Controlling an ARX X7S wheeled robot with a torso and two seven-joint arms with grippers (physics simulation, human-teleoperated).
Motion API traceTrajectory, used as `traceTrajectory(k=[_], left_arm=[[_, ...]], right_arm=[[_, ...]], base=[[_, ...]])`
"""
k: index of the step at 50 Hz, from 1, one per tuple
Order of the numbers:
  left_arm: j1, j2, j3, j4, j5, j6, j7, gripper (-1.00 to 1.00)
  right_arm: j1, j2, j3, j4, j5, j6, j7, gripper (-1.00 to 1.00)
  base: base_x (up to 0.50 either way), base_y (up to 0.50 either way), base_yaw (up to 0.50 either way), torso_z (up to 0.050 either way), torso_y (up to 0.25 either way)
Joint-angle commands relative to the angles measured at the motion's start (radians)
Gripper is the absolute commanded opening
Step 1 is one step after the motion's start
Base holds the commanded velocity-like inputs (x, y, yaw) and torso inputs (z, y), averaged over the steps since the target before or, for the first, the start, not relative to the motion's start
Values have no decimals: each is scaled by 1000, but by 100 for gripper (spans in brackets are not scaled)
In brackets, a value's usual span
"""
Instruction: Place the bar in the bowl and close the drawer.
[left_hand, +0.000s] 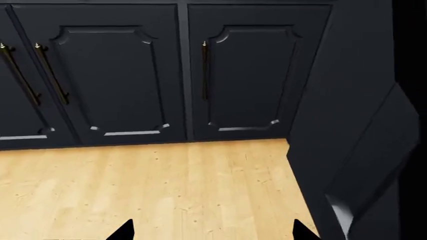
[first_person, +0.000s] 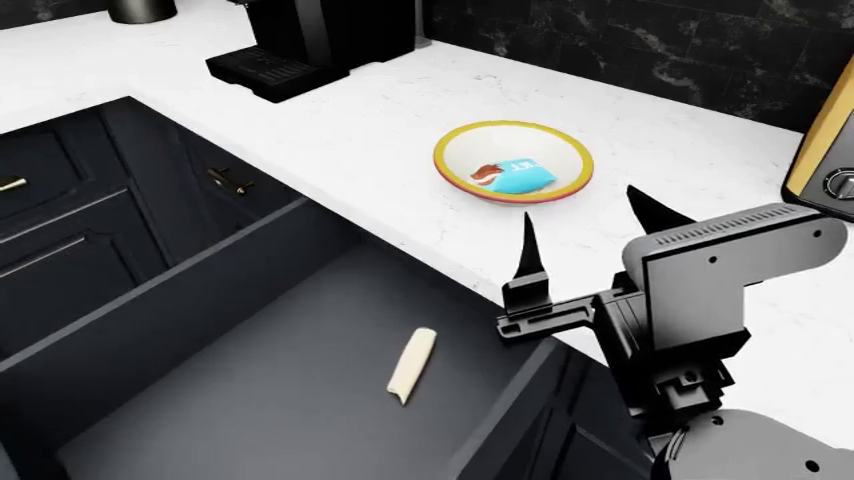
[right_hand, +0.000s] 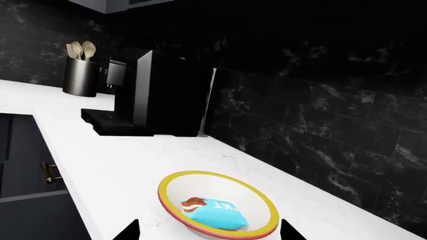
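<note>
— Where's the bar (first_person: 513, 176)?

— In the bowl (first_person: 454, 143); my right gripper (first_person: 589, 226) hangs spread above the counter. Head view best shows the drawer (first_person: 254, 400) open.

— Writing?

— "KT" by right wrist; left gripper (left_hand: 211, 231) spread.

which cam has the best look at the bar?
Right wrist view: the bar fills more of the picture, with its blue wrapper, white print and brown-red end clear, lying in the bowl. Head view shows it smaller, also in the bowl. Left wrist view shows only cabinet doors and floor.
</note>
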Motion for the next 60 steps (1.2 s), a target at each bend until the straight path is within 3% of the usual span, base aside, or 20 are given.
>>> traceTrajectory(k=[1,26,45,60], left_arm=[[-37,26,73,-82,10,26,18,100],[-84,74,187,-71,44,12,49,100],[-12,131,326,239,36,-122,116,100],[-65,137,408,277,47,-156,111,100]], right_arm=[[-1,3,-3,2,-1,-6,0,100],[-11,10,-7,2,-3,-25,2,100],[-19,14,-14,6,-11,-41,-3,100],[-11,15,-19,-7,0,-36,6,100]], base=[[0,0,0,0,0],[0,0,0,0,0],[0,0,0,0,0],[0,0,0,2,5]])
